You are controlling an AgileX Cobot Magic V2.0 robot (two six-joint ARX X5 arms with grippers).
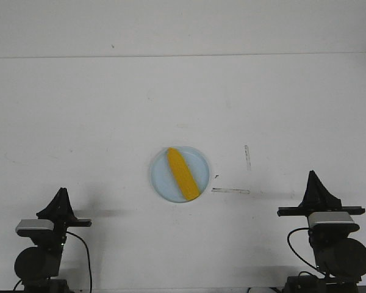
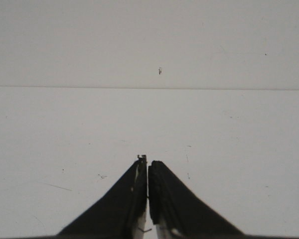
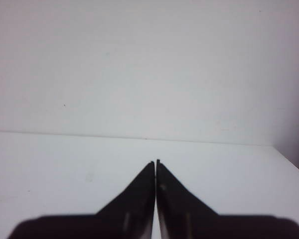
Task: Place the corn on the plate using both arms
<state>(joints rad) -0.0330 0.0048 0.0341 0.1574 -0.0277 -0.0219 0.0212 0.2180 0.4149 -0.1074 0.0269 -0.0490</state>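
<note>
Corn lying diagonally on plate; left pincer, right pincer both closed, empty.

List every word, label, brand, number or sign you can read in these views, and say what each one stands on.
None: no readable text shows in any view.
The corn and the plate are plain, without print.
The table carries only dark scuffs and strips near the plate, not letters.
The left gripper and right gripper are plain black; the grey camera modules in the front view show no legible marking.
</note>
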